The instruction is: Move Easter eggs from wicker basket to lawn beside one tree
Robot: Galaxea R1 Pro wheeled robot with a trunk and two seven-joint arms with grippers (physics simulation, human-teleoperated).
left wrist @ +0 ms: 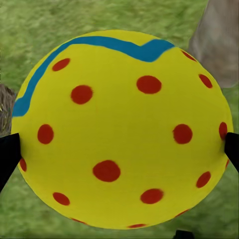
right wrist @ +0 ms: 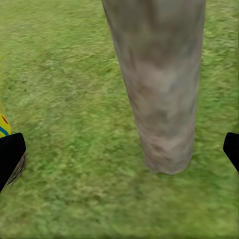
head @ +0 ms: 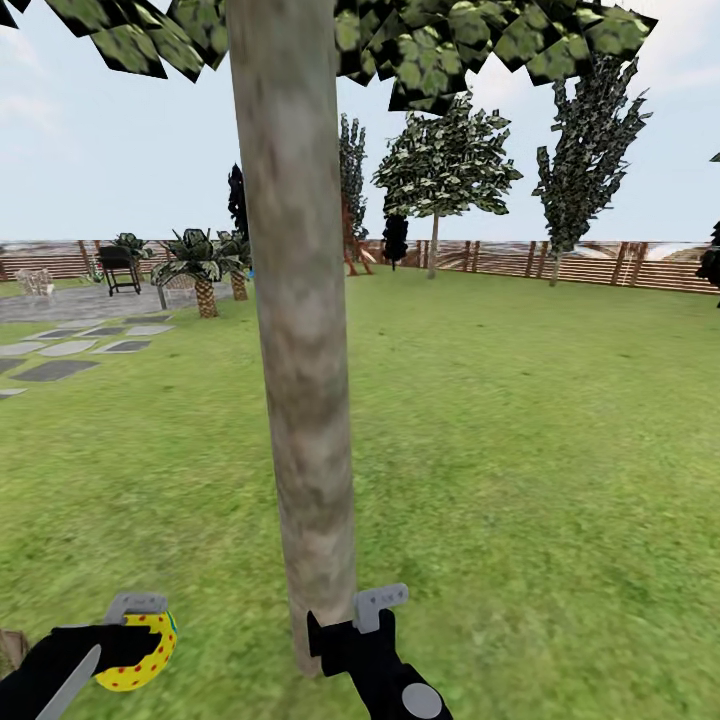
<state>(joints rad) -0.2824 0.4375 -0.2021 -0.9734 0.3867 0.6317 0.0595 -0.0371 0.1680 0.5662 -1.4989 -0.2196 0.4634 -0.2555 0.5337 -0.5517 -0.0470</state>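
One Easter egg point(head: 140, 655), yellow with red dots and a blue zigzag, is clamped in my left gripper point(head: 135, 650) low over the lawn point(head: 520, 420), left of the tree point(head: 295, 350). From the left wrist camera the egg point(left wrist: 119, 129) sits between the two fingertips point(left wrist: 7, 154). My right gripper point(head: 350, 620) hangs open at the trunk's foot, with only grass and the trunk point(right wrist: 159, 84) between its fingers. An edge of the held egg point(right wrist: 4, 124) shows beside it. A brown sliver point(head: 8, 650) at the frame's edge may be the wicker basket; I cannot tell.
Grey paving with stepping stones point(head: 80, 350), a barbecue point(head: 120, 270) and short palms point(head: 205, 270) lie far left. A slatted wooden fence point(head: 600, 262) rings the garden, with other trees point(head: 440, 170) before it. Open grass spreads right of the trunk.
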